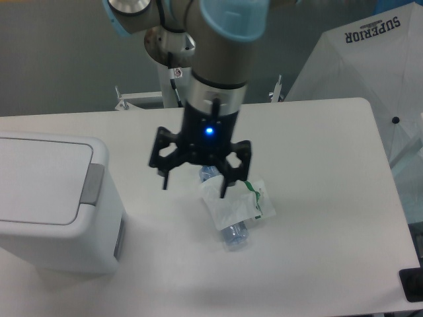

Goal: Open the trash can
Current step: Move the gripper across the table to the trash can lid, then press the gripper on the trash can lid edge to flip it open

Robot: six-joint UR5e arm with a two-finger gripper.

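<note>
Claw spread wide open, nothing between its black fingers, a blue light glowing on the wrist above. Hanging over the white desk near the picture's middle, pointed down, carried by the grey arm with pale blue caps. Trash can at nine o'clock from the claw, well apart from it, at the desk's left edge: boxy, white, rounded corners, flat lid down and closed, grey push tab on the lid's right side. Clear plastic bottle lying on its side at about five o'clock from the claw, partly hidden behind one finger, a loose white wrapper with a green mark lying over it. White fabric printed "SUPERIOR" at about two o'clock, beyond the desk's far corner.
</note>
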